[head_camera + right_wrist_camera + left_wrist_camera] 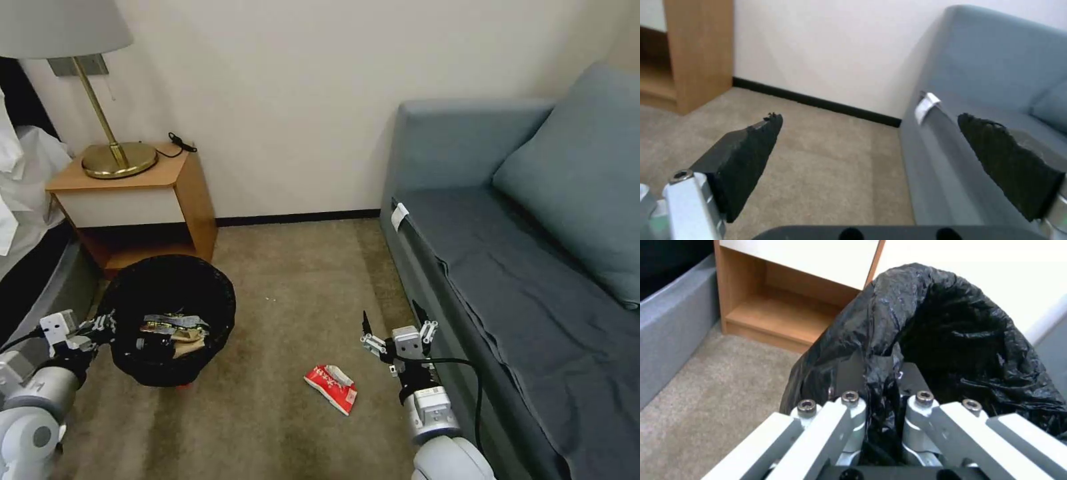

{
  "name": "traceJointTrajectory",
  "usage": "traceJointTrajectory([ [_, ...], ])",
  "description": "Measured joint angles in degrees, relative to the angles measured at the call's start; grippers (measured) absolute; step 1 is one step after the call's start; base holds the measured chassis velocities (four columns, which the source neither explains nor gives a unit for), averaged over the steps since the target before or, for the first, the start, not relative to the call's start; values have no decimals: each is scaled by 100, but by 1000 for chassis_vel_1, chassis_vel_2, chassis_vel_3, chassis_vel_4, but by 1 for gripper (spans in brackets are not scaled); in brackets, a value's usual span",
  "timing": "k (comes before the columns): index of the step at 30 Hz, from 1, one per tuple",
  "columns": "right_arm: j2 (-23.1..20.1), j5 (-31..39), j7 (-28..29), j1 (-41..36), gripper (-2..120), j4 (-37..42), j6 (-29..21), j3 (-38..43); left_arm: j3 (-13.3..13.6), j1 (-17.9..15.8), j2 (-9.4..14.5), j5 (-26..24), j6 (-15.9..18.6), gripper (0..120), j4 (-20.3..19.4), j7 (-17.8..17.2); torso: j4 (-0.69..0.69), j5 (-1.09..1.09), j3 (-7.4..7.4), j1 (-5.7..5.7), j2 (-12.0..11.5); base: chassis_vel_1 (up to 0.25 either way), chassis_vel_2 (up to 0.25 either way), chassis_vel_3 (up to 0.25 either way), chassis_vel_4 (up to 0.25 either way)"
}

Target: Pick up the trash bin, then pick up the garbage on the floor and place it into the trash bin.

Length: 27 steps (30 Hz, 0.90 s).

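Left gripper (107,325): we hold it at the near-left rim of the trash bin (170,320); in the left wrist view our fingers (849,400) sit close together with the black bag liner pinched between them.
Trash bin: it stands in front of the wooden nightstand (143,200), left of centre, mouth facing up.
Bin contents: we see several pieces of litter (172,330) lying inside, wrappers and a brownish scrap, details too small to tell.
Right gripper (398,333): we hover it above the floor (280,280), just beside the front edge of the blue sofa (520,267); its two dark pads (751,156) are spread wide with nothing between them.
Garbage on floor: one red-and-white packet (332,388) lies on the carpet, between bin and sofa, near our right gripper and apart from it.
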Motion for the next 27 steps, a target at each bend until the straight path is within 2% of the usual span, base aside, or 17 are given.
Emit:
traceJointTrajectory([
  [2,-429,208,-141,322,100,-250,51,-217,24,-16,41,-3,-15,6,54,31,1,0,0,0,0,-32,57,46,-43],
  [4,-555,324,-162,438,100,-322,31,-305,36,-19,47,-1,-22,6,68,37,0,0,0,0,0,-11,26,23,-18],
  [7,-1147,993,-380,1167,100,-678,-119,-904,118,-23,81,30,-56,6,104,81,0,1,-1,0,0,0,0,0,0],
  [8,-1147,993,-380,1167,100,-678,-119,-904,118,-23,81,30,-56,6,104,81,0,1,-1,0,0,0,0,0,0],
  [12,-1748,2244,-544,2442,100,-1136,-523,-2015,266,-44,74,92,-100,6,126,121,2,2,0,0,0,0,0,0,0],
  [13,-1748,2244,-544,2442,100,-1136,-523,-2015,266,-44,74,92,-100,6,126,121,2,2,0,0,0,0,0,0,0],
  [15,-1939,2900,-712,3124,100,-1337,-781,-2616,345,-58,47,147,-135,6,131,140,0,-1,0,0,0,0,0,0,0],
  [16,-1969,3214,-757,3494,100,-1450,-935,-2935,377,-60,24,176,-147,6,130,152,-1,0,0,0,0,0,0,0,0],
  [17,-1969,3214,-757,3494,100,-1450,-935,-2935,377,-60,24,176,-147,6,130,152,-1,0,0,0,0,0,0,0,0],
  [21,-1769,4147,-996,4913,100,-1966,-1468,-4106,513,-52,-121,284,-197,6,93,197,2,0,0,0,0,0,0,0,0],
  [27,-1541,4600,-1416,5498,100,-2492,-1756,-4781,661,-11,-233,436,-274,6,24,242,2,1,0,0,0,0,0,0,0],
])
